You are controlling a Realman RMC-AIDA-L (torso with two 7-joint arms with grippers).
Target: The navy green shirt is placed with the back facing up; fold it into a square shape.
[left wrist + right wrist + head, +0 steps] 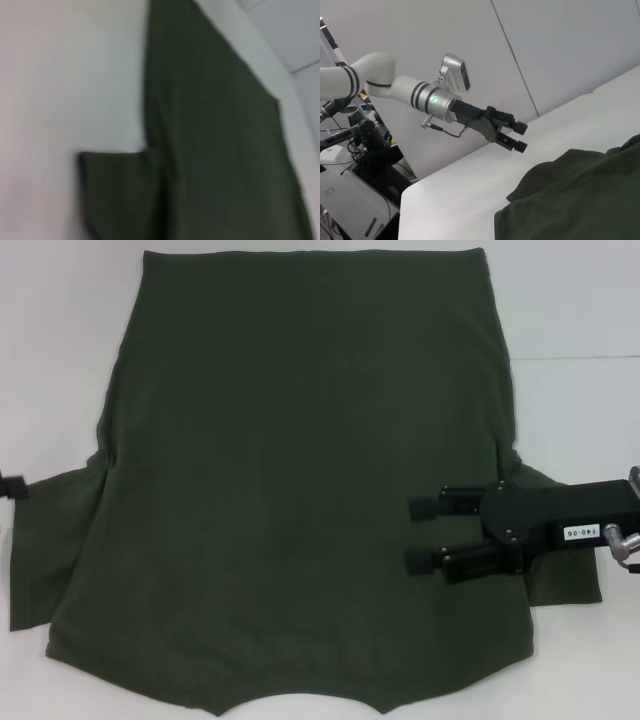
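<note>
The navy green shirt (pixel 300 470) lies spread flat on the white table, plain side up, with its sleeves out to both sides. My right gripper (pixel 413 535) hovers over the shirt's right side near the sleeve, open, fingers pointing toward the middle and holding nothing. Only a black tip of my left gripper (pixel 8 485) shows at the picture's edge, by the left sleeve. The right wrist view shows that left gripper (pixel 518 137) above the table beyond the shirt (pixel 580 200), open and empty. In the left wrist view, the shirt (pixel 210 140) and one sleeve lie flat.
The white table (pixel 580 320) reaches past the shirt on both sides and at the back. A grey wall stands behind the table. Off the table's end stands a rack of equipment and cables (pixel 365 165).
</note>
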